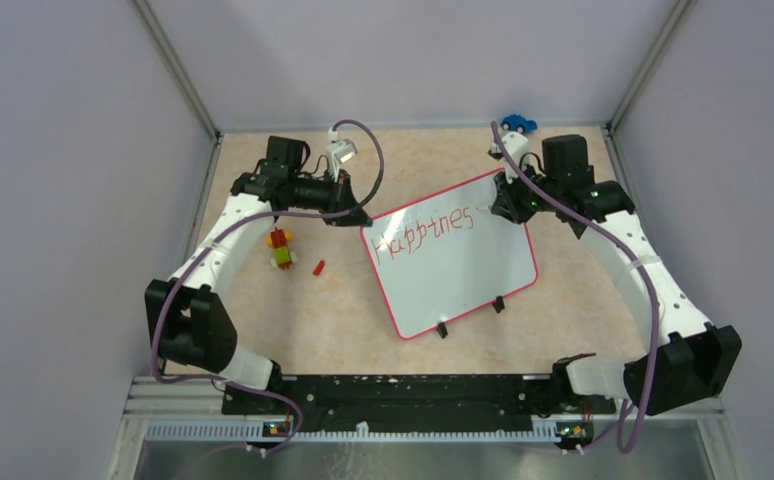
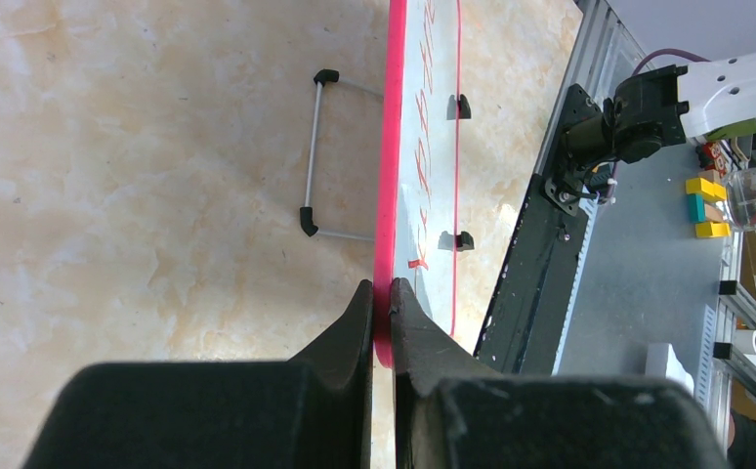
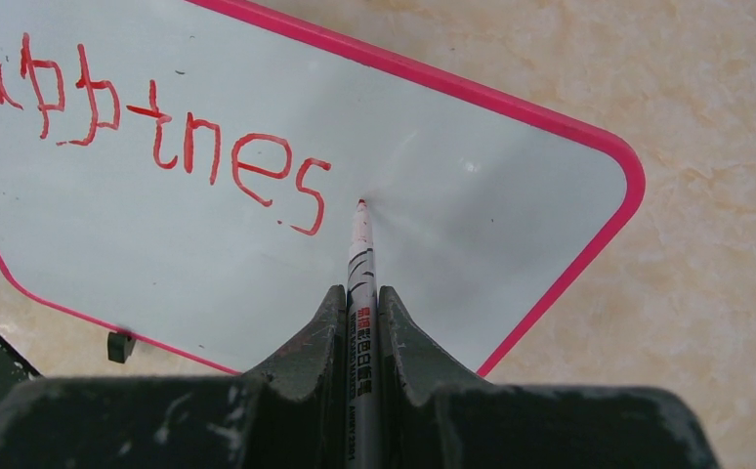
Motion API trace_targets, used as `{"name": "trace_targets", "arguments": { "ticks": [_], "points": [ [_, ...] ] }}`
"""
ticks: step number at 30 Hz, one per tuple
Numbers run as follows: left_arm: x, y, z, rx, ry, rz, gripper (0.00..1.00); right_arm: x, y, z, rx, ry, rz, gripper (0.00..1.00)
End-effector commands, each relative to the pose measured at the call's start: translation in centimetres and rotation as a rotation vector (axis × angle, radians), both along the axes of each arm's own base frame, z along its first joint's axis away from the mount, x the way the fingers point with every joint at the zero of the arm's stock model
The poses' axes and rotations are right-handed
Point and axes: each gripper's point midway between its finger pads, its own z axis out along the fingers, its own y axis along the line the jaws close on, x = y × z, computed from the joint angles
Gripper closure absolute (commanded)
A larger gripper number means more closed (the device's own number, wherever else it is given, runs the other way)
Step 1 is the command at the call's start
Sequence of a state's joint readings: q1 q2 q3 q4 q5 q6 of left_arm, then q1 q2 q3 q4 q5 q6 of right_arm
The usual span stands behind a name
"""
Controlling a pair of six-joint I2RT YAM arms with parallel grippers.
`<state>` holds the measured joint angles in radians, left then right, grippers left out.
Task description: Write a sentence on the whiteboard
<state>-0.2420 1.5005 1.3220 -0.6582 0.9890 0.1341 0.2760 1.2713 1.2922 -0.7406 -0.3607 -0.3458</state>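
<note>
Jaws, left: left gripper (image 2: 382, 291) pinching the pink frame of the whiteboard (image 2: 423, 147), one finger on each face.
Left wrist view, board: 1, seen edge-on above the table (image 2: 159, 147); 2 black feet (image 2: 462, 106) on the written face; 1 grey wire stand (image 2: 313, 151) with 2 black ends on the back side.
Left wrist view, past the table edge: 3 coloured blocks (image 2: 706, 205) (2 yellow, 1 teal).
Jaws, right: right gripper (image 3: 361, 298) clamped on 1 marker (image 3: 359, 254), barrel running out between the fingers.
Right wrist view, tip: red, touching the board just right of the last letter.
Right wrist view, sentence (image 3: 159, 147): 1 line of red letters, ends in "nes", no full stop.
Top view, arms: 2, one at each far corner of the board.
Top view, board: 1, tilted up and askew, mid-table, writing along its far edge.
Top view, toys: 1 blue car (image 1: 518, 123) by the back wall; 1 block figure (image 1: 281, 247) left of the board; 1 small red piece (image 1: 318, 267) between figure and board.
</note>
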Motion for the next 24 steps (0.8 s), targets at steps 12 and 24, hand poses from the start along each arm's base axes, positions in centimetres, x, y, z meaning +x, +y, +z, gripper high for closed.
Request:
{"name": "trace_targets", "arguments": {
  "ticks": [12,24],
  "points": [
    [-1.6,-0.7,-1.4,0.027,0.043,-0.045,1.00,2.4,-0.6,2.5,-0.022,-0.108,-0.038,1.00],
    [-1.6,-0.7,-1.3,0.029,0.039,-0.045,1.00,2.4,0.3,3.1,0.016,-0.093,-0.009,1.00]
  ]
}}
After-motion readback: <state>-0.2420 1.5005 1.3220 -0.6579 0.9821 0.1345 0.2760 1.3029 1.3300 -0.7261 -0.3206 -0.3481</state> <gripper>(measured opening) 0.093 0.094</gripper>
